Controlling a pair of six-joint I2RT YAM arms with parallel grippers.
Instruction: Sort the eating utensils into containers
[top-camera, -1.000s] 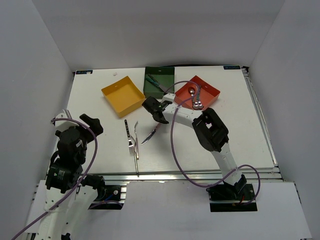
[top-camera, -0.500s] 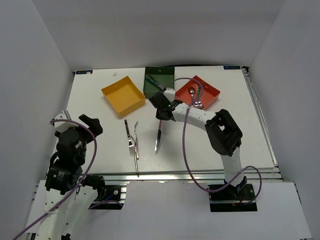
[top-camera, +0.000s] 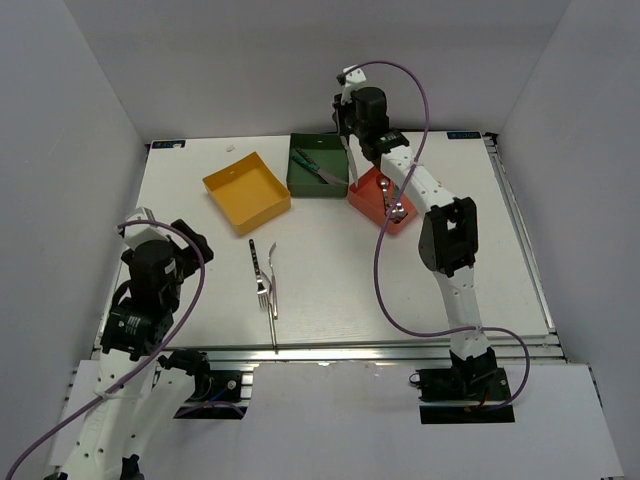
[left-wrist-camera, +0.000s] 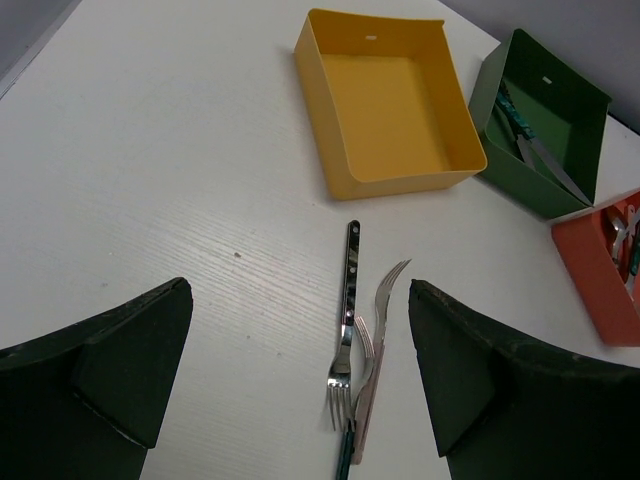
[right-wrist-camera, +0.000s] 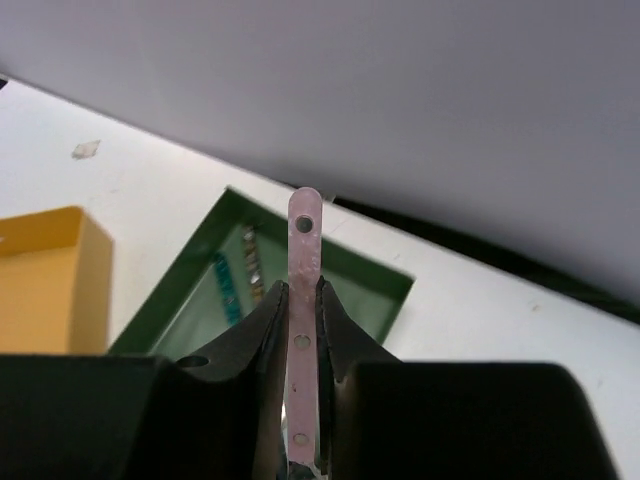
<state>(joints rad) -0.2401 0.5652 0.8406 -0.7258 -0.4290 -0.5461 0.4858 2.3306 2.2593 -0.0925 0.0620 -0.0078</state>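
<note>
Right wrist view: right claw (right-wrist-camera: 303, 292) clamped tight on a pink-handled utensil (right-wrist-camera: 304, 240), handle sticking straight up between the fingers, working end hidden below. Green tray (right-wrist-camera: 372, 290) sits right under and ahead of it. Top view puts this claw high at the far side of the table (top-camera: 450, 270), above the green tray's right edge, near the red tray (top-camera: 365, 190).

Step in hand: carry and drop, about to place. Next move, as I judge it: lower over the green tray, centre a bit left so the piece doesn't land on the rim or in the red one, then release.

Trays:
- Green: teal-handled knife (left-wrist-camera: 530, 140) lying inside, maybe a second piece, hard to separate.
- Red: silver spoons (top-camera: 397, 208).
- Yellow tray (top-camera: 245, 195): nothing in it.

Left claw (left-wrist-camera: 300, 380) spread wide, holding nothing, hovering over the near-left table. Forks (left-wrist-camera: 350, 345) lie overlapped on the table between its fingers in the left wrist view, not yet sorted; a teal handle peeks out beneath them. Probably bound for the yellow tray.
</note>
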